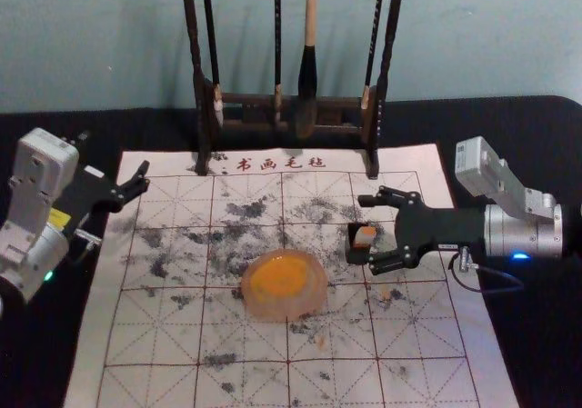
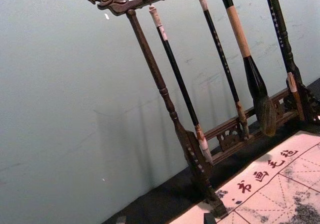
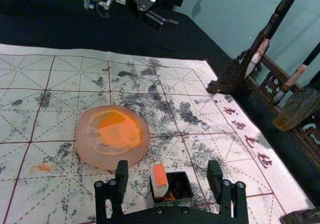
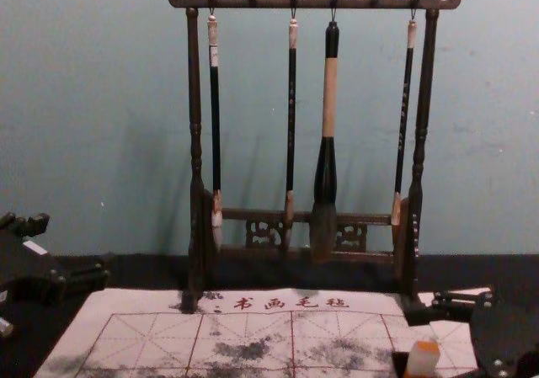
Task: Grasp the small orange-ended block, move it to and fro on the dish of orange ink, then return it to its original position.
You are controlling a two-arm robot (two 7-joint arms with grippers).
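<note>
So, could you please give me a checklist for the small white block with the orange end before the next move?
1. Right pincer open: ok.
2. Block between its fingers: ok.
3. Block gripped: not ok, gaps on both sides.
4. Fingers low enough to grip: cannot tell.
5. Rounded pinkish dish of orange ink free of both pincers: ok.
6. Left pincer out of the way: ok, by the white gridded mat's left edge.

On the mat point(image 1: 150, 344), the dish point(image 1: 287, 309) lies left of the box point(image 1: 356, 255), before 4 brushes point(image 1: 311, 17) on the rack point(image 1: 203, 135).
</note>
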